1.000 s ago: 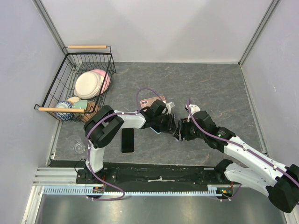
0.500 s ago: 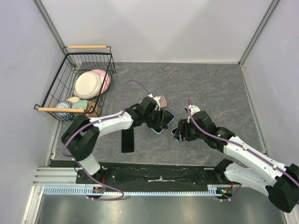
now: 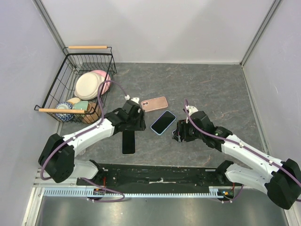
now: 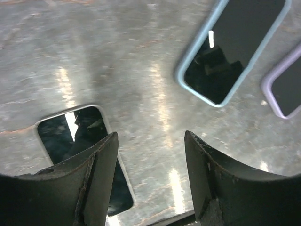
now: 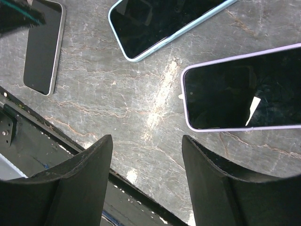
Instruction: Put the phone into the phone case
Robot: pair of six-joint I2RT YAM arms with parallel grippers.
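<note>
Left hand (image 4: pixel 149 137) and right hand (image 5: pixel 146 140) (jaws apart) hover above three screen-up phones (image 5: pixel 43 44) (image 5: pixel 164 23) (image 5: pixel 244 89).

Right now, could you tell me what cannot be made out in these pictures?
Purple phone: right wrist view, cut off by the right edge; top view, mostly under the right hand.
Black phone: left wrist view, near end behind a finger of the left hand.
Pink item: top view, too small to tell phone from empty case.
</note>
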